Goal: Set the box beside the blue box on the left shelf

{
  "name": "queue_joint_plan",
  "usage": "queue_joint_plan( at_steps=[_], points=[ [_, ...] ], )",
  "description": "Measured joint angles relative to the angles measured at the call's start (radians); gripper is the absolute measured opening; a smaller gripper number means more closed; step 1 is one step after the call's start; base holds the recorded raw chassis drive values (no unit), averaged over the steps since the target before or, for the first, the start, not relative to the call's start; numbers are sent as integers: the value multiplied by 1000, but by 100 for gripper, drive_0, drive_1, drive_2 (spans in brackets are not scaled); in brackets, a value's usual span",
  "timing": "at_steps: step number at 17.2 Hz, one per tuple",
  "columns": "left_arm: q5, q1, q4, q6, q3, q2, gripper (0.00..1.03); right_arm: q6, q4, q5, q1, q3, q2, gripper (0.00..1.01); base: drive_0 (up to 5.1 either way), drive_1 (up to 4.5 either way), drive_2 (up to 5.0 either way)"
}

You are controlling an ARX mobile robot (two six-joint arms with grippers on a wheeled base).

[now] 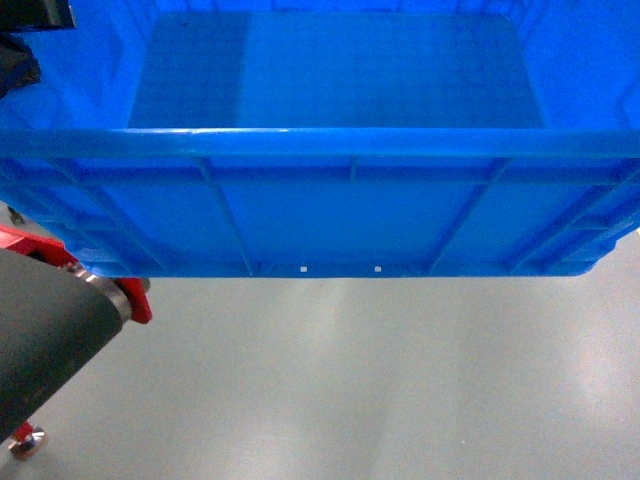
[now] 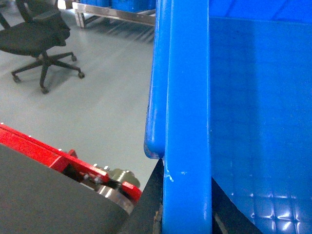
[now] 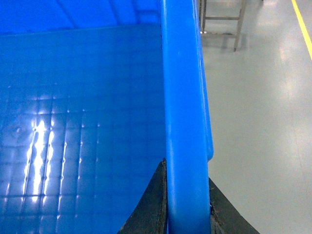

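The large bright-blue plastic crate with a rolled rim (image 1: 330, 190) hangs in the air over the grey floor (image 1: 380, 390), its long axis running across the robot's front. The left gripper (image 2: 187, 214) is clamped on the crate's left rim and the right gripper (image 3: 187, 214) on its right rim, one dark finger on each side of each wall. The brushed-steel rack (image 2: 117, 17) holding other blue boxes (image 2: 122, 4) lies well apart, ahead past a black office chair (image 2: 36, 34), so I judge the crate must be carried there by both arms equally

Glossy grey floor (image 1: 380, 390) — black office chair (image 2: 39, 36), yellow floor line (image 3: 301, 22).
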Motion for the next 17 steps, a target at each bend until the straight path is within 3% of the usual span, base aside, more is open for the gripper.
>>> queue_joint_plan(
  at_steps=[17],
  points=[
    [0,0,0,0,0,0,8,-2,0,0,0,0,0,10,-166,-166,-166]
  ],
)
